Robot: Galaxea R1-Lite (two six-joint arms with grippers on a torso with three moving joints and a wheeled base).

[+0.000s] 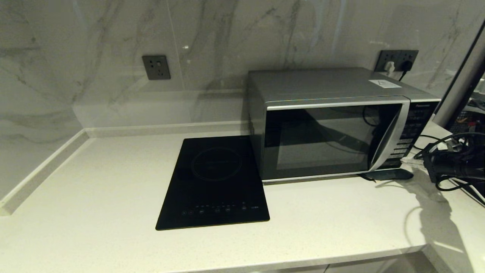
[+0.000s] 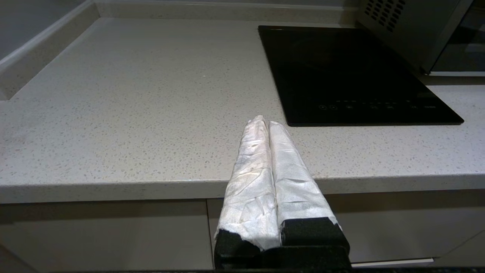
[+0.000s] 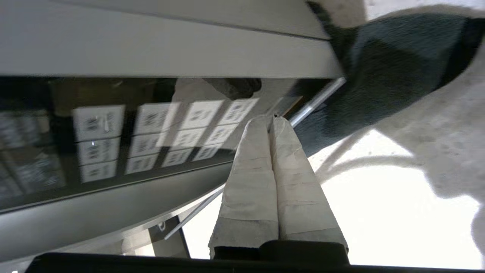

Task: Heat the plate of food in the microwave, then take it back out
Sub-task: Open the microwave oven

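Microwave (image 1: 333,125) sits at back right of the pale speckled desk (image 1: 94,189), door shut, dark glass showing only reflections; can't tell from any view whether the plate of food is inside, and it's nowhere in sight. Curved silver door strip (image 1: 394,132) runs down btwn the glass & the black button panel (image 1: 411,129) on its right side. Black glass hob (image 1: 218,182) lies flat on the desk just left of the microwave, touching or nearly touching its lower left corner.

R gripper (image 3: 271,118) is at the microwave's front right, low, near the bottom end of the button panel; fingers (image 3: 250,167), wrapped in pale tape, are pressed together w/ nothing btwn them. Tips sit right by the panel's lower edge; contact not clear. In head view the R arm (image 1: 454,163) shows as a dark mass w/ cables at the right edge.

L gripper (image 2: 267,123) hangs off the desk's front edge, just left of the hob, white-wrapped fingers (image 2: 250,167) closed & empty.

Wall sockets: one (image 1: 156,67) above the hob, another (image 1: 398,60) w/ plugs behind the microwave.
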